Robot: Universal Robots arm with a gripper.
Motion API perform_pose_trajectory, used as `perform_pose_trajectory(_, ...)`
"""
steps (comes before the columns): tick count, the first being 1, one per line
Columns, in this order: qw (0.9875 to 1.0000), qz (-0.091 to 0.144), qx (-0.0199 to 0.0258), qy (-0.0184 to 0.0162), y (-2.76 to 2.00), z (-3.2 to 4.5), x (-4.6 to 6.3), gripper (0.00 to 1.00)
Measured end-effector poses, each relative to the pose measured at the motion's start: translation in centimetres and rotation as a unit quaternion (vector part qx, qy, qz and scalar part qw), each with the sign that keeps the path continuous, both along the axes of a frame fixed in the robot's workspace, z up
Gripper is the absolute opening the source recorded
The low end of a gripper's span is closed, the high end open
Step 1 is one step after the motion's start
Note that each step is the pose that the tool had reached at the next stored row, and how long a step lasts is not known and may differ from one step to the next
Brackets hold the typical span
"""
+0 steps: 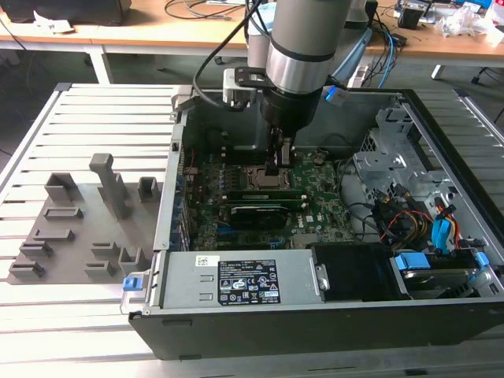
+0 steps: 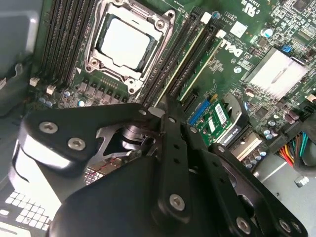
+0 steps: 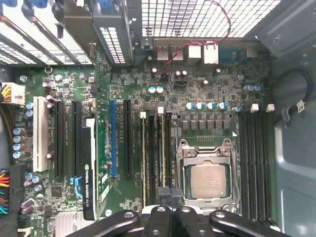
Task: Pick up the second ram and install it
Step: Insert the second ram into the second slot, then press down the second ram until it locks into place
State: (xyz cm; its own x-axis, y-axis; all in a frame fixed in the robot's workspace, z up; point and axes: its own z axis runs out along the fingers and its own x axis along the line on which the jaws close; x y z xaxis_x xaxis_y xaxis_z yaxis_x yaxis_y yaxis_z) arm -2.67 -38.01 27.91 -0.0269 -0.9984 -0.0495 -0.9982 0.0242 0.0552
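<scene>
Hand [image 3: 170, 197] fingers pinched together, gripping nothing visible, right above second ram [image 3: 162, 153]; ram possibly half-seated; skewed downward push risks cracking slot latches [image 3: 160, 110].

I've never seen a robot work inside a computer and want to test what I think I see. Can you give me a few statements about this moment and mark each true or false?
1. The gripper is down inside the open computer case, above the motherboard. True.
2. The CPU socket is covered by a big fan. False: the bare silver chip shows in its metal frame.
3. Two RAM sticks sit in slots beside the socket. True.
4. The grey holder blocks lie inside the case. False: they sit outside it, toward the exterior view's left.
</scene>
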Motion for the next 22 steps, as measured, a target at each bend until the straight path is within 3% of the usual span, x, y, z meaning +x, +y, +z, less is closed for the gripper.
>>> perform_pose_trajectory(4, 1.0000, 0.000, 0.0001, 0.0000, 0.00, 0.00, 0.0, 0.11)
perform_pose_trajectory(5, 1.0000, 0.000, 0.0000, 0.0054, 0.00, -0.34, 1.5, 0.11)
perform_pose_trajectory(8, 1.0000, 0.000, -0.0002, 0.0082, 0.00, -1.11, 3.0, 0.11)
perform_pose_trajectory(12, 1.0000, 0.001, -0.0002, 0.0083, 0.13, -2.04, 4.0, 0.11)
perform_pose_trajectory(15, 1.0000, 0.004, -0.0002, 0.0083, 0.31, -3.27, 4.8, 0.11)
perform_pose_trajectory(19, 0.9999, 0.007, -0.0012, 0.0085, 0.29, -5.12, 4.8, 0.11)
perform_pose_trajectory(22, 0.9999, 0.007, 0.0004, 0.0077, 0.33, -4.97, 4.8, 0.11)
